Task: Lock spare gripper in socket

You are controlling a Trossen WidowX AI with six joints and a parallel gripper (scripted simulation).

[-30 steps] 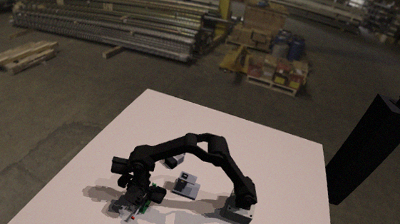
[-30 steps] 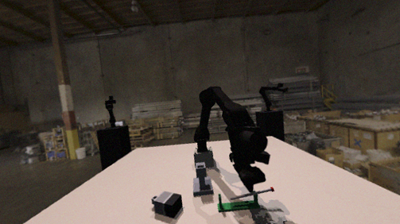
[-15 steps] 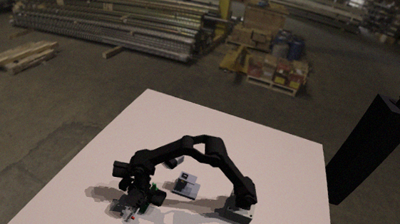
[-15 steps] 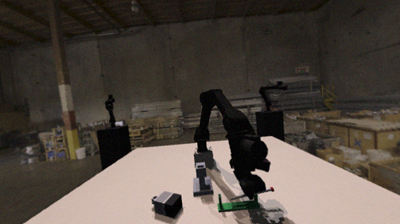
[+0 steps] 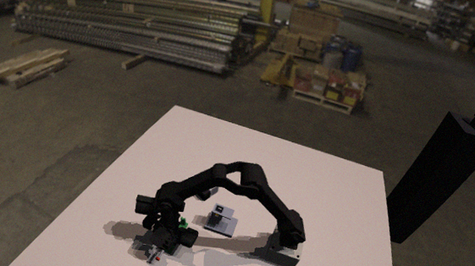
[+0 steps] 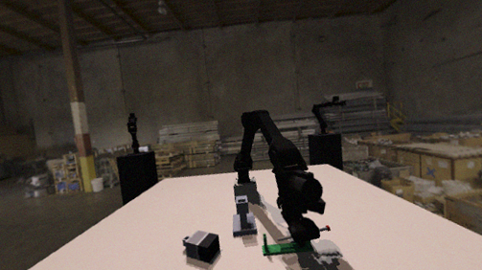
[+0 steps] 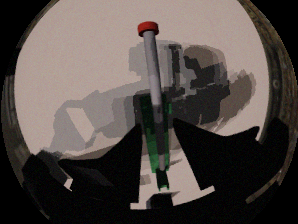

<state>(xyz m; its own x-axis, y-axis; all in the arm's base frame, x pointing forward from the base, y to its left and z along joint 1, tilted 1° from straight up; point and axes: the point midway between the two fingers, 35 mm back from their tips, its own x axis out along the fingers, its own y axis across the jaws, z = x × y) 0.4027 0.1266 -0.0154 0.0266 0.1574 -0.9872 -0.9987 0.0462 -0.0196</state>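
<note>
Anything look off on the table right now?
The lock pin is not through the mount. It rests tilted, red head up, on a green holder apart from the mount. The gripper straddles it.
</note>
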